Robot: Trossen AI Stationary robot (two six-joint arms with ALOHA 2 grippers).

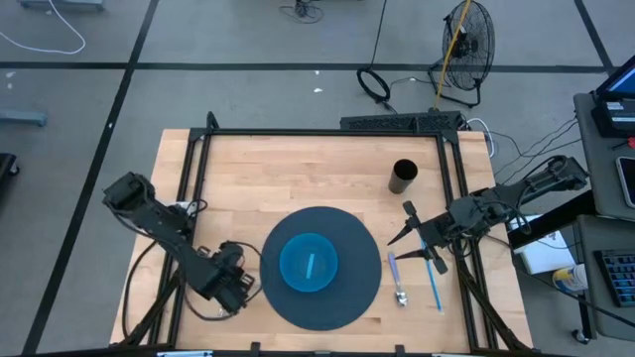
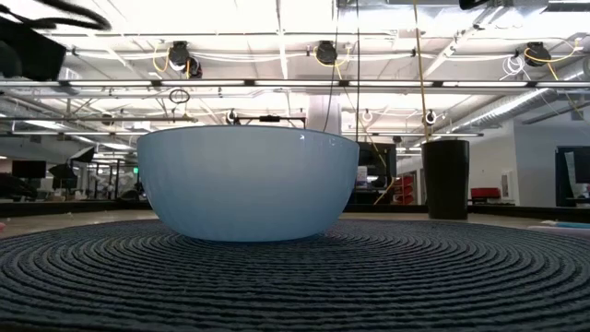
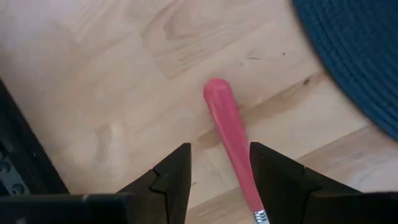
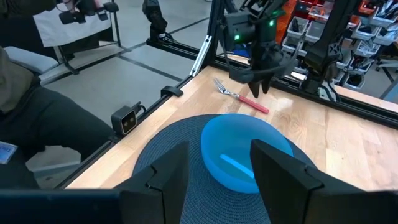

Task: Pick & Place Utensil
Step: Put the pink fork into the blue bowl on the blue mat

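Note:
A red-handled fork [image 3: 225, 118] lies flat on the wooden table beside the dark round mat [image 3: 360, 56]; its metal tines [image 4: 221, 87] show in the right wrist view. My left gripper [image 3: 221, 149] is open just above it, one finger on each side of the handle, near the table's left near corner [image 1: 241, 283]. A blue bowl [image 1: 310, 263] stands on the mat with a short light strip showing inside it. My right gripper [image 1: 402, 223] is open and hangs empty over the table right of the mat.
A black cup [image 1: 404, 177] stands upright toward the far right. Two more utensils lie right of the mat: a purple-handled spoon [image 1: 397, 280] and a blue-handled one [image 1: 435, 283]. Black frame rails [image 1: 317, 132] border the table. A seated person [image 4: 37, 118] is beside the table.

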